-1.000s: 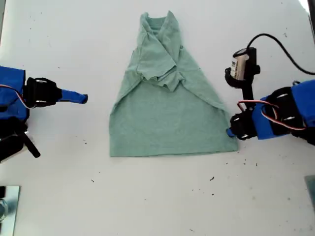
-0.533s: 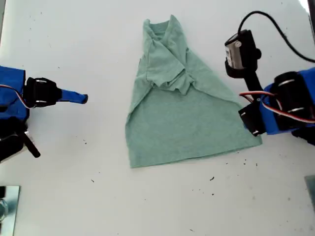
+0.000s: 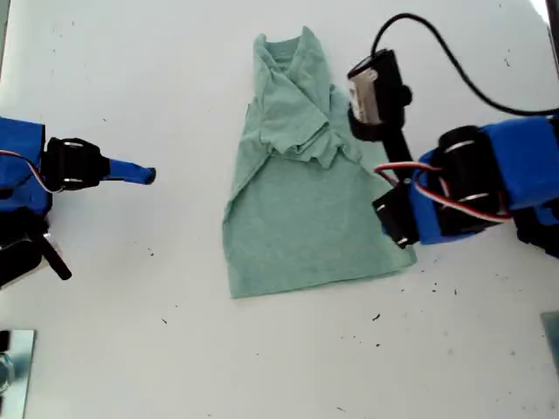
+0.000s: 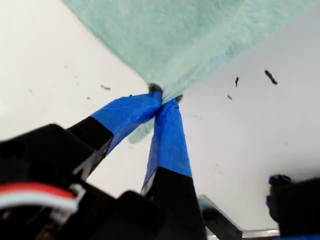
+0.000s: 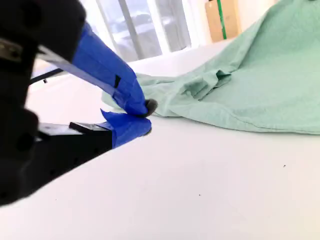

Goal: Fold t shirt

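Your first pincer has its blue-taped jaws pinched tight on a corner of the pale sage-green heathered cloth T-shirt, which spreads away from its tips across the white counter. Your second pincer, jaws closed on nothing, hovers just above the counter, the shirt lying well beyond its tips.

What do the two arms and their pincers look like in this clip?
Both arms have blue printed bodies with black servo housings. My first gripper and my second gripper each have a pincer with fingers wrapped in blue tape over black. The first arm carries a black camera module with a looping black cable and red-white servo wires.
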